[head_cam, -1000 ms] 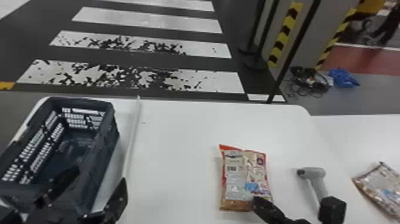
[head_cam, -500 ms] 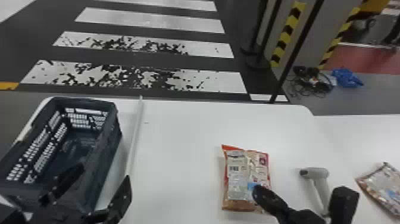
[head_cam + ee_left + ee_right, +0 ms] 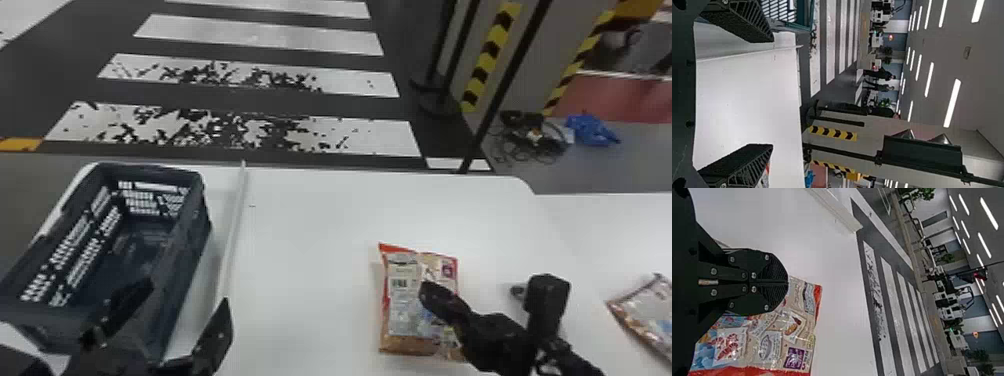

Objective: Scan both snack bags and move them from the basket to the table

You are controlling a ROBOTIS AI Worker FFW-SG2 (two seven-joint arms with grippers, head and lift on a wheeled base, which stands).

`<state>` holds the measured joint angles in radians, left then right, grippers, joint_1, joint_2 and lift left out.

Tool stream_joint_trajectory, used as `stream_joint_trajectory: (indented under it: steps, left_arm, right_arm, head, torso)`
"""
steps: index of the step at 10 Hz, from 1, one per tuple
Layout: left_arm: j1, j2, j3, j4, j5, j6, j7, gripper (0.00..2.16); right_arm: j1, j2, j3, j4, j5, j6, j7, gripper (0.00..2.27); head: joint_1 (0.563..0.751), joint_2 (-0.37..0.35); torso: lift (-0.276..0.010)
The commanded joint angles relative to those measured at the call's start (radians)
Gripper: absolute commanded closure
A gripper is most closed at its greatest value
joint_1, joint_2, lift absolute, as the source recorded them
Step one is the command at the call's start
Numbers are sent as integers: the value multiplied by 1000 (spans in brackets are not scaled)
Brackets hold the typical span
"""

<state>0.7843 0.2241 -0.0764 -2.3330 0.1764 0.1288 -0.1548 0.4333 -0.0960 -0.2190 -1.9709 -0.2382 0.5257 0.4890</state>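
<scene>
With your right end effector (image 3: 788,282) closed over the red-and-beige plastic snack bag (image 3: 400,310), right of the dark-blue plastic basket (image 3: 194,250) — part its fingers before pinching an edge gently.

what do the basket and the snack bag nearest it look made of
The basket looks like rigid moulded plastic, fairly matte, judging by its regular slotted walls. The snack bag seems glossy plastic film, given its creases and glints; foil lining is possible.
</scene>
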Motion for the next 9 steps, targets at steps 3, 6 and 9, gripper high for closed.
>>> stream_joint_trajectory:
  steps: [3, 6, 9]
  left_arm:
    - [29, 0, 10, -5, 0, -37, 0, 33]
    - [23, -11, 9, -6, -6, -37, 0, 33]
    - [16, -17, 7, 1, -8, -37, 0, 33]
  right_arm:
    - [-73, -42, 3, 119, 33, -75, 8, 2246]
    - [-67, -57, 30, 199, 45, -170, 22, 2246]
    - [-68, -88, 61, 241, 51, -220, 25, 2246]
  head:
    - [695, -154]
    - [695, -169]
    - [695, -158]
  torso:
    - [-98]
    - [-98]
    - [-98]
